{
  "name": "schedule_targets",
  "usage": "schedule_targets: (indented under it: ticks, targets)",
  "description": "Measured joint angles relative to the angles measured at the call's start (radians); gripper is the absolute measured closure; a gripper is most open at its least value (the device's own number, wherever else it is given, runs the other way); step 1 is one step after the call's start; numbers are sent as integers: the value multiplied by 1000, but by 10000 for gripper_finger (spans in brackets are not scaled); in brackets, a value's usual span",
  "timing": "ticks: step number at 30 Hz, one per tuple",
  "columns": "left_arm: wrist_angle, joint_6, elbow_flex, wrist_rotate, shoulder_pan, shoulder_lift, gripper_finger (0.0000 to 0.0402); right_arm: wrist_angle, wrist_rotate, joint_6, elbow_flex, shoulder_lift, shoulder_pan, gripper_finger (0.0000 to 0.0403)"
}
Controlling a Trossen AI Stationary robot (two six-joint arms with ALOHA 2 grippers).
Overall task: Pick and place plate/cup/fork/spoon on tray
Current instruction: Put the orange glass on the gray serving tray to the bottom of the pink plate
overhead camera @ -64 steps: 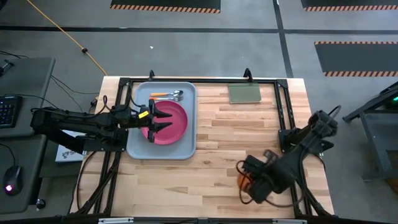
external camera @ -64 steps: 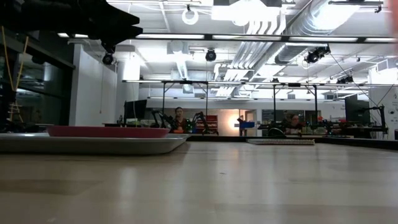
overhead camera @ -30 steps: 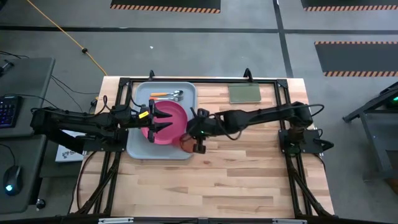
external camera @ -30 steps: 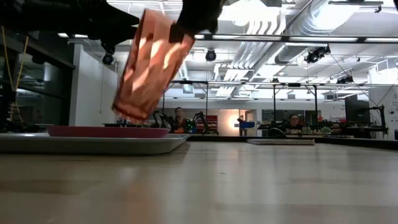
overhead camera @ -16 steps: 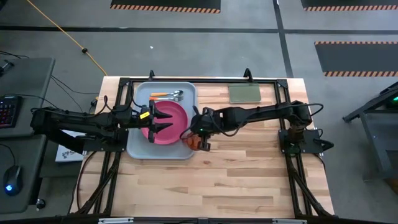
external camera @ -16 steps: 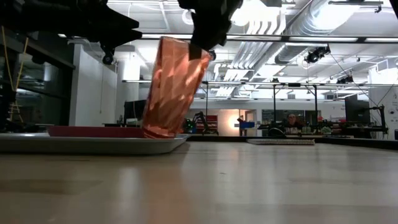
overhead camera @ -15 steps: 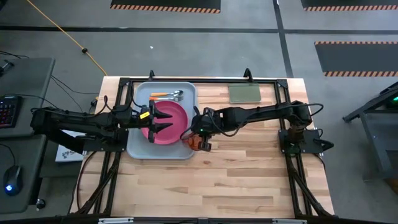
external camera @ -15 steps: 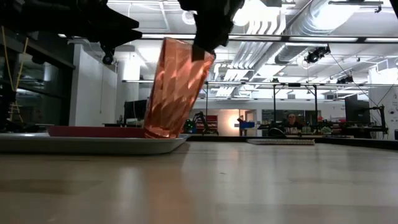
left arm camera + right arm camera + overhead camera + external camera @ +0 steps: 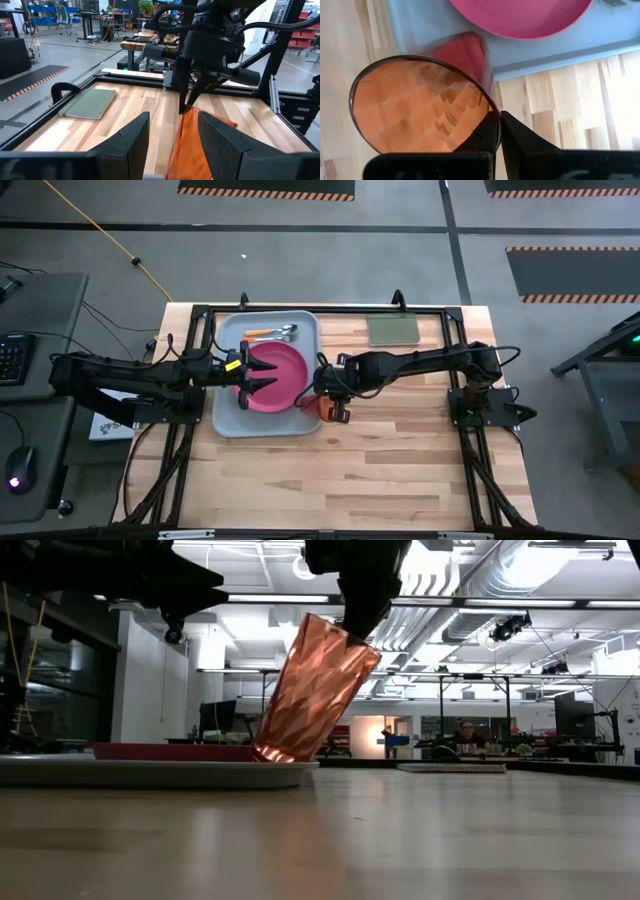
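Observation:
The light blue-grey tray (image 9: 228, 420) lies at the table's far left and carries the magenta-pink plate (image 9: 285, 375). The red-handled fork (image 9: 262, 330) and the orange-handled spoon (image 9: 268, 337) lie on it beyond the plate. My right gripper (image 9: 332, 408) is shut on the red-orange cup (image 9: 316, 406) at the tray's near right corner. In the low view the cup (image 9: 315, 690) leans, top toward the right. My left gripper (image 9: 255, 377) is open above the plate and touches nothing. My right gripper pinches the cup's rim (image 9: 491, 114) at one spot, one finger inside the cup and one outside. The fingers come from above, slanting in from the table's right. The cup is tilted, its mouth toward the right, its base (image 9: 278, 754) down on the tray by the near right corner.
A flat green rectangle (image 9: 393, 330) lies at the table's far right of centre. A black frame (image 9: 455, 360) runs round the table's edges. Bare wood lies to the right of the tray and toward the near edge.
My right gripper has lowered the cup from above the tray until its base rests on the tray, then gone a little toward the table's right edge. The cup has tipped further, its top toward the right. The tray with the plate has slid slightly right.

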Motion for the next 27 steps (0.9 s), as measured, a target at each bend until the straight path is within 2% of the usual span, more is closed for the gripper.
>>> schedule_targets:
  ticks: [6,14,22,27]
  targets:
    - [-5,0,0,0,0,0,245,42,-3,-1,3,0,0,403]
    - [-6,0,0,0,0,0,245,162,-97,3,3,0,-2,403]
    - [-6,-9,0,0,0,0,245,66,-108,11,3,0,-2,403]
    - [-12,-40,0,-1,-9,8,245,72,-66,-2,3,0,-2,403]
